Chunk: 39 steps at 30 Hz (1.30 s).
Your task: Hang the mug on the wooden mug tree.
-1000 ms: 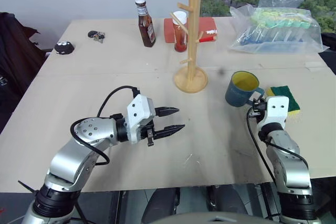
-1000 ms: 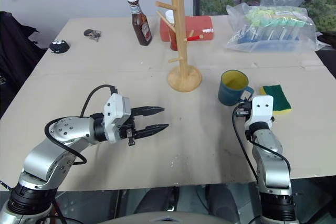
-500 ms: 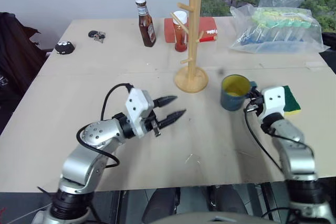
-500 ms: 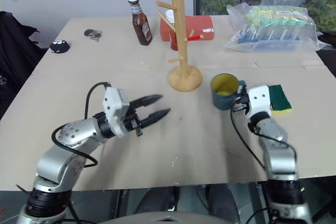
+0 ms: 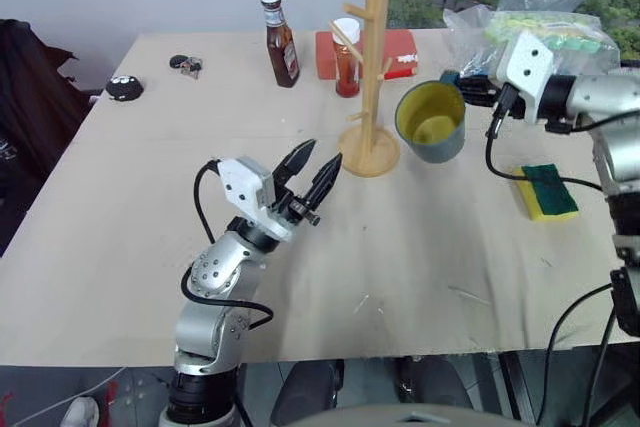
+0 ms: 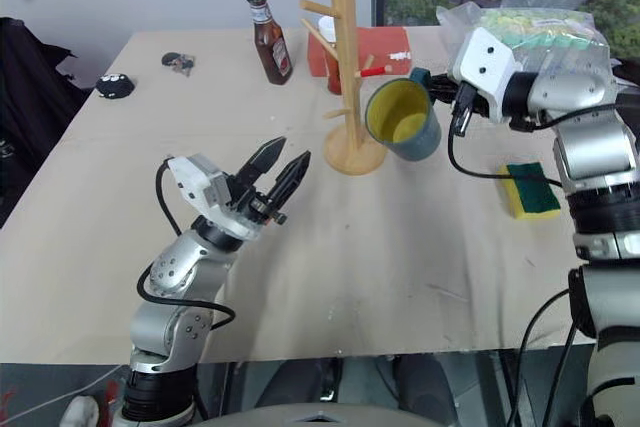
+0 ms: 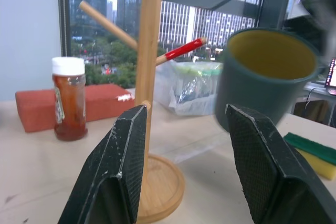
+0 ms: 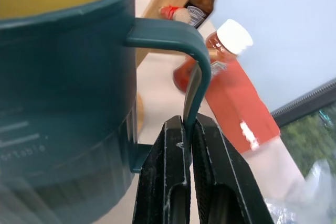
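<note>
One mug (image 5: 432,122) — right claw (image 8: 185,139) pinching its handle, two bottles, perhaps

The wooden mug tree (image 5: 372,67) loses its top to the picture's edge. The plastic bag (image 5: 520,7) at the desk's (image 5: 150,197) far right corner is partly hidden by the right arm; contents indistinct.

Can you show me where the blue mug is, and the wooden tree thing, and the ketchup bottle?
mug (image 5: 432,125), left eye view, on its yellow inside.
wooden mug tree (image 5: 372,57), left eye view, on the upright post.
ketchup bottle (image 5: 282,47), left eye view, on its brown body.
</note>
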Available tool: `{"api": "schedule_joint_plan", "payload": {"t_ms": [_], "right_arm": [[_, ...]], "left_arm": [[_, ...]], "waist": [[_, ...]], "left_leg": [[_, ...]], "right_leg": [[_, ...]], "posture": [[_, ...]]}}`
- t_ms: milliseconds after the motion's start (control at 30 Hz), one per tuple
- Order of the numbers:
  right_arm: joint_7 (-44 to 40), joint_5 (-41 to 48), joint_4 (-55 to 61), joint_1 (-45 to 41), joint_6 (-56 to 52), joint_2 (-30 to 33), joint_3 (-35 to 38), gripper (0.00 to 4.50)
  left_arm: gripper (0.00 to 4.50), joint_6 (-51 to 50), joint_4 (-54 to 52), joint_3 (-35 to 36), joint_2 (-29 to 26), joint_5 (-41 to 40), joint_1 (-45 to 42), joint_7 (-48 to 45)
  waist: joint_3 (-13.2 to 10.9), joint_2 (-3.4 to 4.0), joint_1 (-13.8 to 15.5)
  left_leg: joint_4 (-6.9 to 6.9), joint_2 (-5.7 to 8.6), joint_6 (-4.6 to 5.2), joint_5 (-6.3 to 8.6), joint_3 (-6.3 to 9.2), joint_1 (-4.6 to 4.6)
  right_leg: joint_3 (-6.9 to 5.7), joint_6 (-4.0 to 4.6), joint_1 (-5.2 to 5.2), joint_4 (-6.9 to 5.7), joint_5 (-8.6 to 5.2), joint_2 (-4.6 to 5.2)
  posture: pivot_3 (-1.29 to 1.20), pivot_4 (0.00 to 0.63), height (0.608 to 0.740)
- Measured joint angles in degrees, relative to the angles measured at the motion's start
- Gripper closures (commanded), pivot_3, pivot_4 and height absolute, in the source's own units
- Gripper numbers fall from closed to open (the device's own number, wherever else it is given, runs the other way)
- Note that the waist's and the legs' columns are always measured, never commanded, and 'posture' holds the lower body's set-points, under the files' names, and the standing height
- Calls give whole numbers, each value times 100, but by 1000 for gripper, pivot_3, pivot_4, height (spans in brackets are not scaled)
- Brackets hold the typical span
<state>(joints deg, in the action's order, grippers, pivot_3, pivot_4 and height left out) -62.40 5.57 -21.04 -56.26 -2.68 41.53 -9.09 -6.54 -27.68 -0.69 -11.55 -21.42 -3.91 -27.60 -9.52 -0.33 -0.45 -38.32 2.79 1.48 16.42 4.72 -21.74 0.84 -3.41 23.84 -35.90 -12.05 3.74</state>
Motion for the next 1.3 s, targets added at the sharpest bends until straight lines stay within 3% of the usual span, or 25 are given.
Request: {"api": "schedule_joint_plan", "payload": {"t_ms": [100,267,533,1000,1200,1300], "right_arm": [[-254,-177,-819,-501,436,-145,-159,4462],[-619,-473,-1998,-1315,1224,-420,-263,4500],[-999,-643,-2705,-1654,1737,-676,-296,4500],[-841,-1086,-3083,-2173,1881,-928,-326,4500],[-615,-1297,-3342,-2333,1882,-979,-365,1674],[-428,-1351,-3401,-2443,1882,-974,-354,491]], "left_arm": [[2067,143,-5,-66,0,104,49,22],[54,189,-50,-162,54,109,99,111],[54,198,-79,-227,59,161,150,164],[54,197,-90,-387,134,158,128,302],[0,197,-90,-384,188,150,41,362],[0,193,-90,-383,193,126,40,368]], "waist": [[-1,0,-10],[-1,0,-20],[-1,1,-19],[-1,2,-21],[-1,2,-27],[-1,3,-29]], "left_leg": [[3,6,1,0,-5,-24],[14,4,-1,1,-2,-28],[6,8,-1,1,-4,-27],[6,7,-2,1,-3,-27],[7,8,-2,1,-3,-26],[8,7,-2,1,-4,-26]], "right_leg": [[3,-4,32,-1,3,28],[0,-3,43,-1,3,28],[3,-3,41,-6,3,28],[3,-2,43,-9,4,28],[3,-2,44,-10,4,27],[3,-2,44,-10,4,27]], "posture": [[0,150,740],[0,150,740],[0,150,740],[0,150,740],[0,150,740],[0,150,740]]}}
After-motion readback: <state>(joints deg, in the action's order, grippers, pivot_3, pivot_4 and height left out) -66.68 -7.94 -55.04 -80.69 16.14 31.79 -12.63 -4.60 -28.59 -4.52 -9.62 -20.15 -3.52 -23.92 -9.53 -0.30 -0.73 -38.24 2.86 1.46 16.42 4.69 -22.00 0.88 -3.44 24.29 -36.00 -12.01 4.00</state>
